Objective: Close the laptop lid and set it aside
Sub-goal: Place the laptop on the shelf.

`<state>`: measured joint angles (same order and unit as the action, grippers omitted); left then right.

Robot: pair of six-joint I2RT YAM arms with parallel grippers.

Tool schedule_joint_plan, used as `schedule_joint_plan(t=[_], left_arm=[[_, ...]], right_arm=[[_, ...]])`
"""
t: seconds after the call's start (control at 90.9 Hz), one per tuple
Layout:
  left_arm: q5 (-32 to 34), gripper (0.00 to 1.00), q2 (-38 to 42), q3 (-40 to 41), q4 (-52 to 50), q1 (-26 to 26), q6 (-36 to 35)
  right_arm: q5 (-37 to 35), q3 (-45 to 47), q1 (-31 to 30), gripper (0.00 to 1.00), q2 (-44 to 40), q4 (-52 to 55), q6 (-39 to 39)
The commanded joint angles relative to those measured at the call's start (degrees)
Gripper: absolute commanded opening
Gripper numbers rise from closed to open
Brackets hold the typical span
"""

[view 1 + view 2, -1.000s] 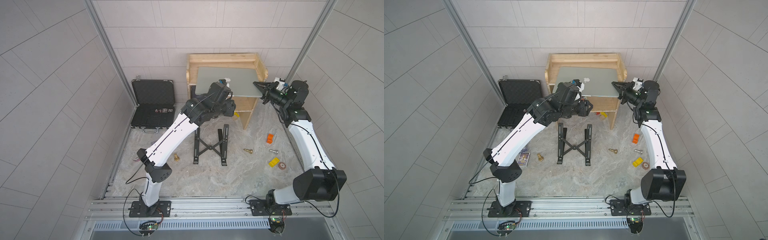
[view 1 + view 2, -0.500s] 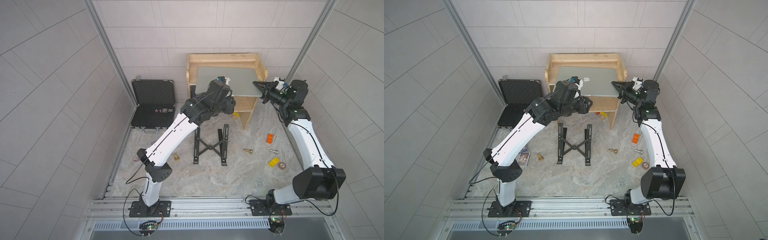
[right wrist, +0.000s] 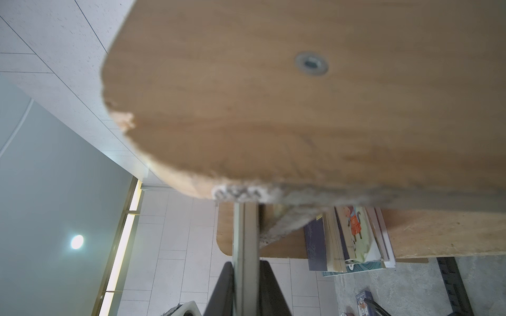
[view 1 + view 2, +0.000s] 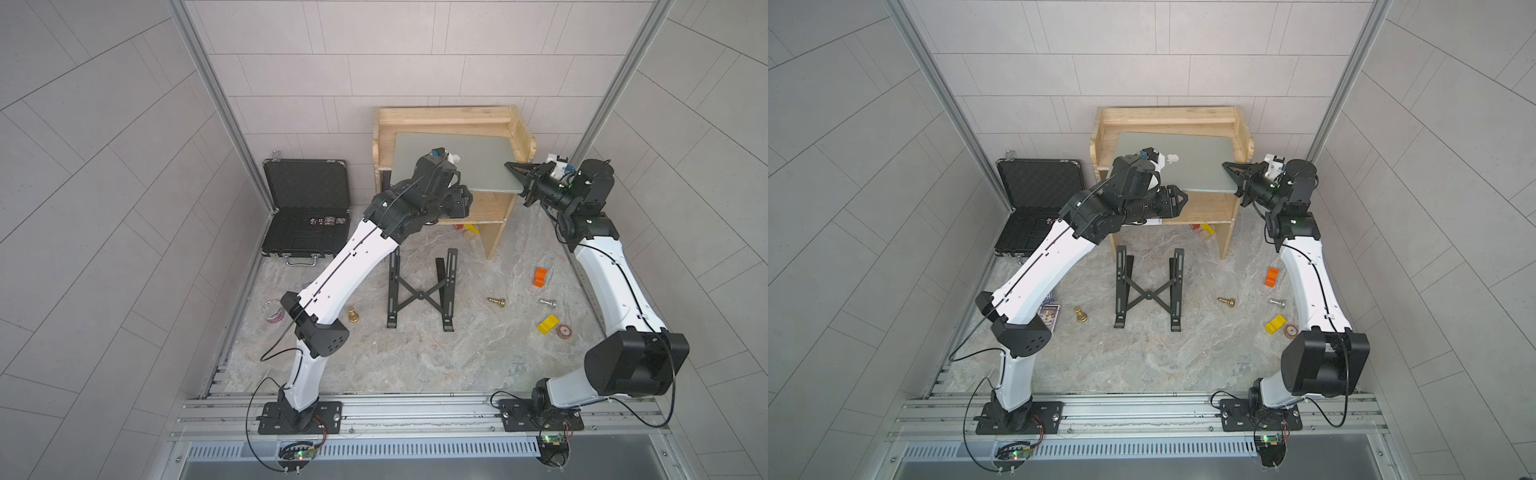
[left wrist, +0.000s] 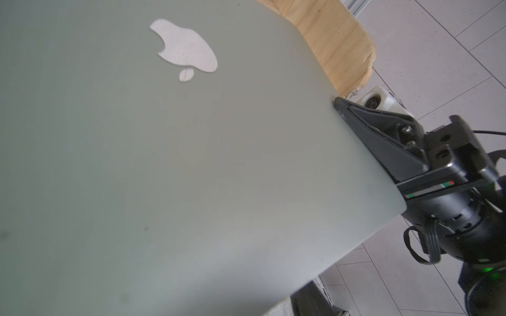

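The silver-grey laptop (image 4: 478,166) (image 4: 1204,170) lies across the top of the wooden shelf unit (image 4: 444,116). Its lid is down flat, with the white apple logo (image 5: 186,46) facing up. My right gripper (image 4: 513,174) (image 4: 1229,172) (image 3: 244,264) is shut on the laptop's right edge, one black finger on each face; it also shows in the left wrist view as the right gripper (image 5: 339,105). My left gripper (image 4: 1177,201) sits at the laptop's front edge, below the lid. The lid (image 5: 164,177) fills the left wrist view and hides its fingers.
An open black briefcase (image 4: 307,208) lies at the left wall. A black X-frame stand (image 4: 419,291) lies on the floor in front of the shelf. An orange block (image 4: 540,277), a yellow block (image 4: 547,324), a bolt (image 4: 547,302) and two brass chess pieces (image 4: 353,316) are scattered around. Books (image 3: 350,238) stand inside the shelf.
My left wrist has shifted a little toward the back wall, over the lid. The laptop and the right arm stay where they were.
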<state>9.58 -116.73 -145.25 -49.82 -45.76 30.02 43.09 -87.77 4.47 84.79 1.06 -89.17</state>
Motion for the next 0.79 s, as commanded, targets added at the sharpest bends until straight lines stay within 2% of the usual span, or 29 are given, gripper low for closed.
schedule_joint_plan(t=[0.0,0.275,0.561,0.649,0.781], left_arm=[[-1.5,0.52,-0.8,-1.5,2.9,0.4,0.6],[-2.8,0.52,-1.3,-1.8,5.0,1.1,1.4],[-4.7,0.52,-2.5,-2.3,6.7,2.3,2.2],[-6.2,0.52,-3.0,-2.9,7.0,2.9,2.6],[-8.3,0.52,-3.9,-2.9,8.4,3.4,2.6]], right_arm=[[-0.9,-2.1,0.1,0.28,0.3,-3.8,1.5],[-0.9,-2.2,0.0,0.52,0.2,-4.1,1.3],[-2.1,-0.7,0.2,0.95,-1.7,-1.8,2.3],[-2.7,0.3,0.4,1.0,-2.9,-1.3,3.0],[-3.4,2.1,0.8,1.0,-5.3,-0.1,4.5]])
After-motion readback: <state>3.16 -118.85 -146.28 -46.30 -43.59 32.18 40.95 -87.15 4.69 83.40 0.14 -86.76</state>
